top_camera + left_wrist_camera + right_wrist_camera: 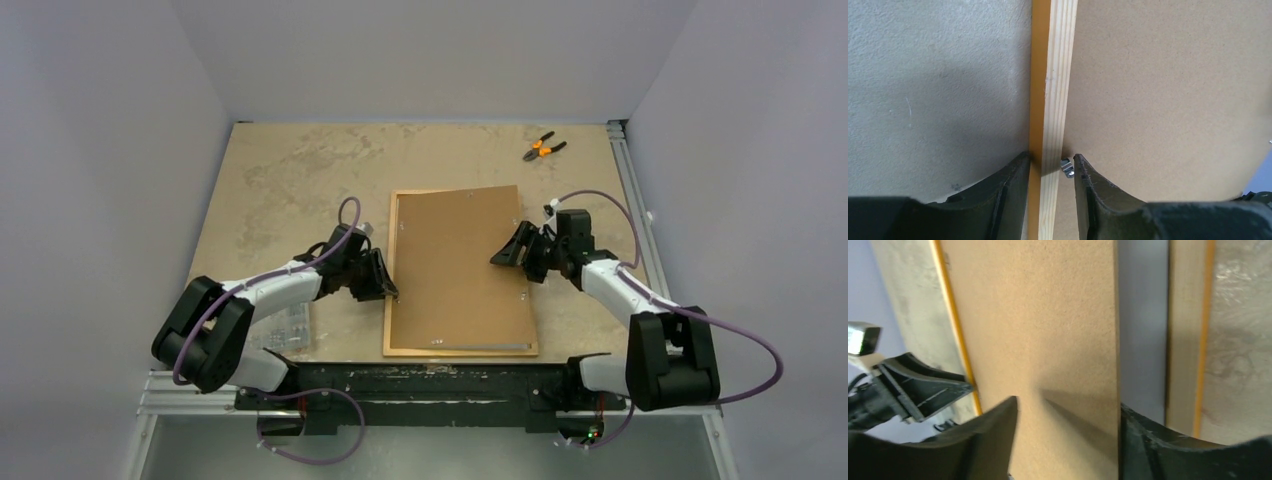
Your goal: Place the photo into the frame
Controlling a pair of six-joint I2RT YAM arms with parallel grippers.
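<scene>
The frame [391, 250] lies face down, its pale wood rail [1055, 75] and orange edge showing. A brown backing board [460, 265] rests on it, slightly skewed. My left gripper [385, 290] straddles the left rail [1052, 160], partly open, with a small metal clip [1066, 167] against the inner finger. My right gripper [515, 250] is open [1068, 407], one finger over the board [1048, 315] and the other at its right edge. A grey-blue strip [1143, 340] shows between that edge and the frame's right rail [1185, 340]. The photo's printed face is hidden.
Orange-handled pliers [543, 149] lie at the far right of the table. A clear plastic piece [285, 325] sits beside the left arm near the front edge. A metal rail [628, 190] runs along the table's right side.
</scene>
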